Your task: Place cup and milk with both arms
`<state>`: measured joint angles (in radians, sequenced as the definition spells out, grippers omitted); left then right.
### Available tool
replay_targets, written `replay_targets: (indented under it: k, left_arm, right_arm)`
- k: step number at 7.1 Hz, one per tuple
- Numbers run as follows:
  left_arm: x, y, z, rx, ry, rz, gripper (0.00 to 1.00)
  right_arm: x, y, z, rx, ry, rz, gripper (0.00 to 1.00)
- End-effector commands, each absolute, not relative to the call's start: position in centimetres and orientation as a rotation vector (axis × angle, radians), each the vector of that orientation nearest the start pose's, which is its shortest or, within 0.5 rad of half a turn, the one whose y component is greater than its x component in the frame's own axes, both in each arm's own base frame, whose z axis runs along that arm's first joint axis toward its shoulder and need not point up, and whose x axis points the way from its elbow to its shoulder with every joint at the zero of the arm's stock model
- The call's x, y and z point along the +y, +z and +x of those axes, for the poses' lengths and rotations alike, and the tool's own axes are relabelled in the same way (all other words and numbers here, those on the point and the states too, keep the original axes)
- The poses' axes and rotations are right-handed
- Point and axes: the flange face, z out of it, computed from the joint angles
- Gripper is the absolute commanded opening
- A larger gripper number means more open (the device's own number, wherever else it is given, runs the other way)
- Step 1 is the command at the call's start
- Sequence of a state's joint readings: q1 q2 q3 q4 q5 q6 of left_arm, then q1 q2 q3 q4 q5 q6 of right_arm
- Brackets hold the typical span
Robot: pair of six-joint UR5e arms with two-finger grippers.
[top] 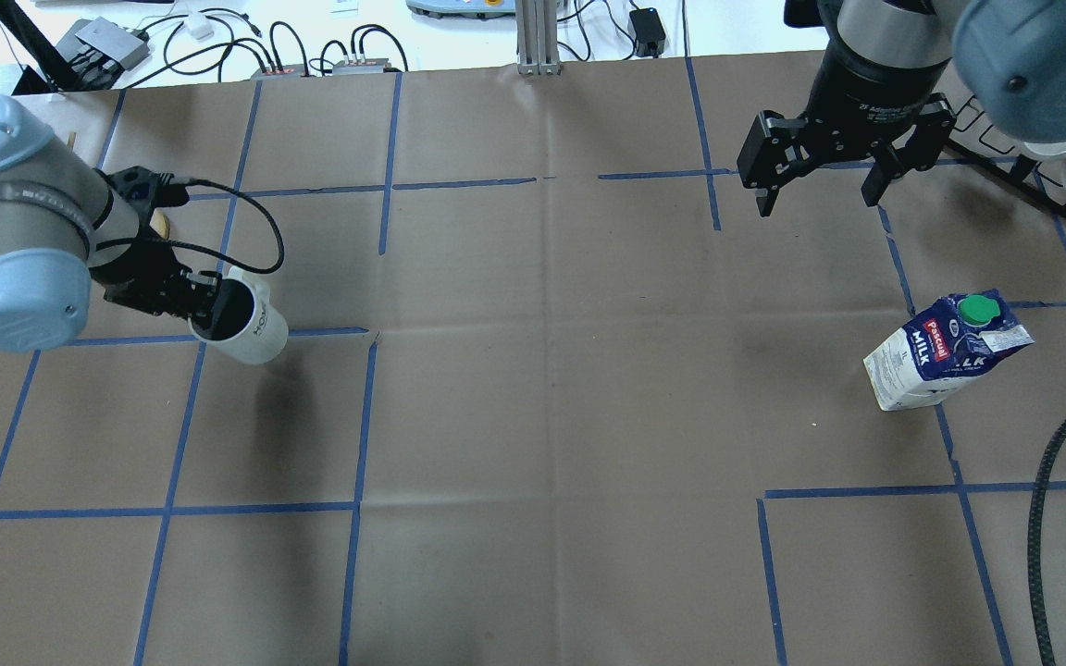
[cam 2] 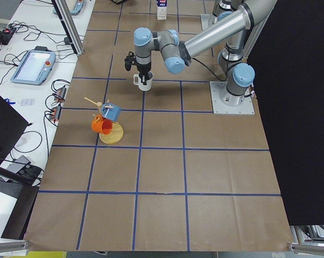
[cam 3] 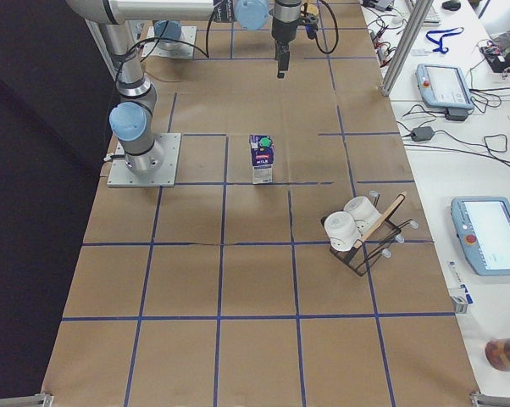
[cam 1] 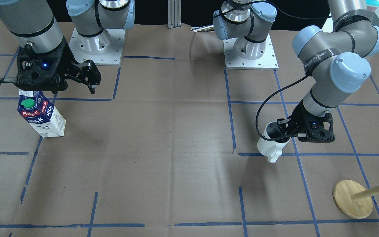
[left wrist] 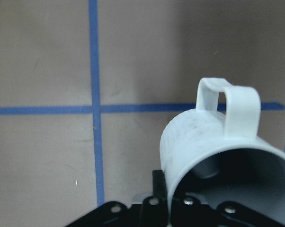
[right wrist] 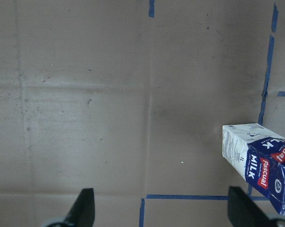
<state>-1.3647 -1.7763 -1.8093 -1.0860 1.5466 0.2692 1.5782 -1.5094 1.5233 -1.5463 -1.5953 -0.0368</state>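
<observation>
I see the left gripper point(top: 207, 314) jaws pinching the rim of a tilted white ceramic mug point(top: 255, 328) (handle away from the robot), the blue-and-white gable-top milk carton point(top: 945, 351) upright on the tabletop point(top: 542, 416), right gripper point(top: 815, 203) jaws spread.

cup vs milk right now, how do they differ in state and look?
The cup is clamped at its rim in the left tool; the milk stands free, the right tool open and clear of it. The cup is round and white; the milk is boxy, blue-topped.
</observation>
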Motion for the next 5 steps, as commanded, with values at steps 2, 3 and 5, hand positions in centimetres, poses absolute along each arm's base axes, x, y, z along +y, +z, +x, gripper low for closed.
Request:
replay_targets:
  k: [2,3,5]
  left_arm:
    - [-66.0,29.1,-17.3,3.175,-0.124,0.036,0.00]
    - [-69.0,28.4,-21.3,3.209,-0.144,0.003,0.00]
    - [-73.0,27.0,-26.2,3.226,-0.086,-0.040,0.00]
  right_arm:
    - [-51.3,47.8,13.5,3.164,0.061,-0.071,1.00]
    - [-51.3,47.8,13.4,3.164,0.061,-0.069,1.00]
    - [-51.4,47.9,13.6,3.161,0.056,-0.069,1.00]
